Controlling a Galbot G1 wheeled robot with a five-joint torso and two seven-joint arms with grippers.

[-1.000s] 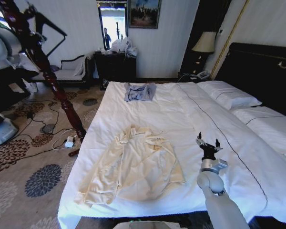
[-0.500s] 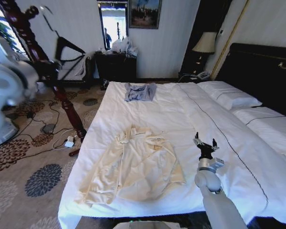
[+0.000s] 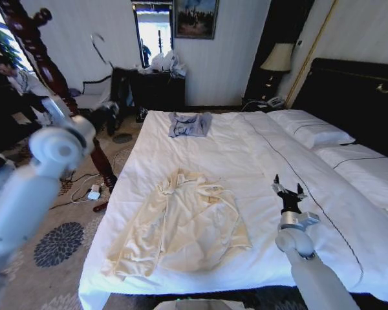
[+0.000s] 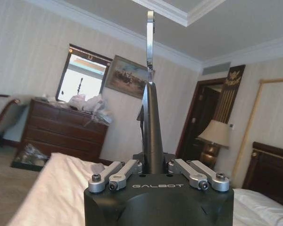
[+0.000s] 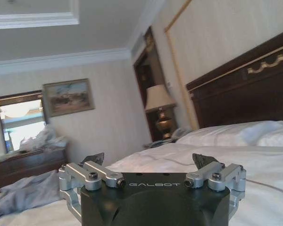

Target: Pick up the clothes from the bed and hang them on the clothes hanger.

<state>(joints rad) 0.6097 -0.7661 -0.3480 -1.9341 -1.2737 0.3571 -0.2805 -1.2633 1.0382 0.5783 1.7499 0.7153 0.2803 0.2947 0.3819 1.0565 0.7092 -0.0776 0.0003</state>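
The cream clothes [image 3: 181,219] lie spread flat on the near left part of the bed [image 3: 258,155]. My left gripper [image 3: 111,111] is off the bed's far left corner, shut on the black clothes hanger [image 3: 121,82], whose metal hook [image 3: 101,48] points up. The left wrist view shows the clothes hanger [image 4: 151,127] edge-on, standing up out of the left gripper [image 4: 152,167]. My right gripper [image 3: 288,190] hovers open over the white duvet, to the right of the clothes. In the right wrist view the right gripper [image 5: 148,162] has nothing between its fingers.
A small grey-blue garment [image 3: 189,124] lies at the bed's far end. A reddish-brown wooden post [image 3: 48,64] stands left of the bed, with cables on the carpet [image 3: 58,242] by its foot. A dark dresser [image 3: 156,87], a lamp [image 3: 278,58] and pillows [image 3: 309,129] lie beyond.
My left arm has swung in toward the bed, carrying the hanger to the right. The right gripper has drifted slightly right. The clothes have not moved.
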